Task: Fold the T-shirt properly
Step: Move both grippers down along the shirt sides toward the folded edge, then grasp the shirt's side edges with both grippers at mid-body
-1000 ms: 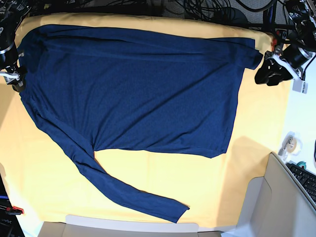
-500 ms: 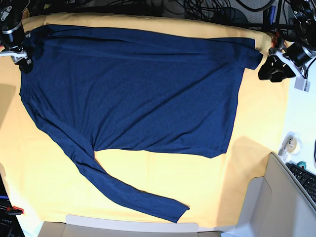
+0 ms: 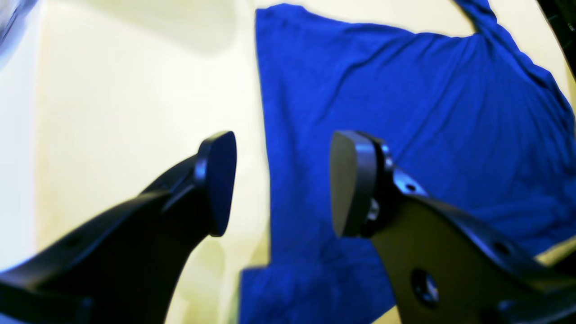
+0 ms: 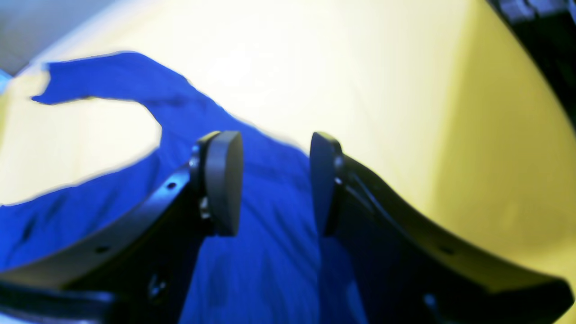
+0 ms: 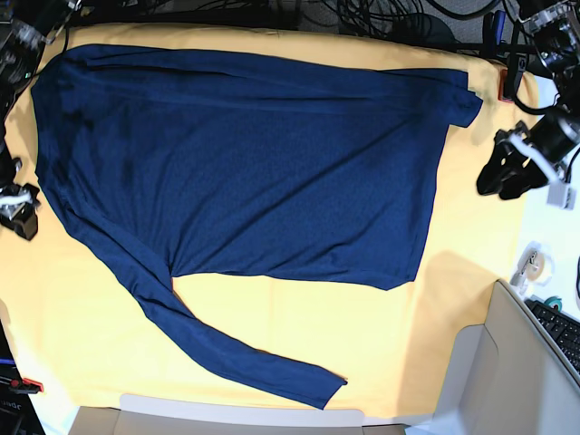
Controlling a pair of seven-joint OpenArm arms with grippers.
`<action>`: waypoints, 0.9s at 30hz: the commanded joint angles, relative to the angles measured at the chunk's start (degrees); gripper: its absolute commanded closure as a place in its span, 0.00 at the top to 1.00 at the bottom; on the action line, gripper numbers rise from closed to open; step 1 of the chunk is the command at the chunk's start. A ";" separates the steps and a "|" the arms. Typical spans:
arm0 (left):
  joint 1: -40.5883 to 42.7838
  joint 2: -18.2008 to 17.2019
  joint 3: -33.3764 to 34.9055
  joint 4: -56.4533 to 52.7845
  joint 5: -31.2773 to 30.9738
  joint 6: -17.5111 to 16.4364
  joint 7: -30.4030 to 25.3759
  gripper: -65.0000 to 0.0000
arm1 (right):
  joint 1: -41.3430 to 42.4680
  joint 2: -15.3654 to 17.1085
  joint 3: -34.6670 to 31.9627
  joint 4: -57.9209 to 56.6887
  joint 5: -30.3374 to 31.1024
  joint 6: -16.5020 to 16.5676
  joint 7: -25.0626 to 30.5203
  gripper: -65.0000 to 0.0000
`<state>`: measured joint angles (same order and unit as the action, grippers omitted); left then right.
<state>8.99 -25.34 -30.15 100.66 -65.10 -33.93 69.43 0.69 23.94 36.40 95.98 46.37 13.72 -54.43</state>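
- The T-shirt (image 5: 245, 172) lies spread flat on the yellow-orange table cloth (image 5: 299, 335), its long axis running left to right in the base view — neck end toward that view's left, hem toward its right.
- One long sleeve (image 5: 227, 349) trails off diagonally toward the near edge, its cuff pointing to the lower right; the other is folded along the far edge of the body.
- The fabric is thin and soft, plain dark navy, with shallow wrinkles and no print; the cloth beneath is smooth and matte.
- Left gripper (image 5: 507, 177): black, with flat rounded pads (image 3: 218, 180), jaws wide apart and holding nothing, hanging beside the hem edge over bare cloth.
- Right gripper (image 5: 20, 210): jaws parted by a moderate gap, nothing between them; its wrist view shows the shirt below the pads (image 4: 223, 182), blurred.
- Since half a second ago — the left gripper has dropped away from the far hem corner toward the near side, and the right gripper has moved from the far shoulder corner down along the shirt's left edge. The shirt itself has not shifted.
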 commanded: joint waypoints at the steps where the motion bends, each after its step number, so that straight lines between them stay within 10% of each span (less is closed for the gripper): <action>1: -2.53 -0.90 1.45 -0.31 -0.44 -0.05 -0.90 0.50 | 2.34 1.86 -0.49 -1.52 -0.17 0.22 0.68 0.38; 11: -20.55 -0.11 12.44 -20.27 10.82 0.04 -1.60 0.50 | 17.03 3.44 -10.51 -17.00 -0.70 0.57 1.03 0.38; 17: -30.84 2.71 13.05 -31.26 20.22 -0.05 -2.57 0.50 | 23.00 2.82 -16.23 -19.81 -11.42 2.94 1.03 0.38; 27: -41.92 2.97 23.16 -57.45 28.13 -0.05 -21.91 0.50 | 25.20 1.24 -17.99 -19.28 -17.14 3.21 1.03 0.38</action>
<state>-31.14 -21.15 -6.79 42.30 -36.27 -33.82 48.47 24.18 24.05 18.13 75.35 28.62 16.73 -54.78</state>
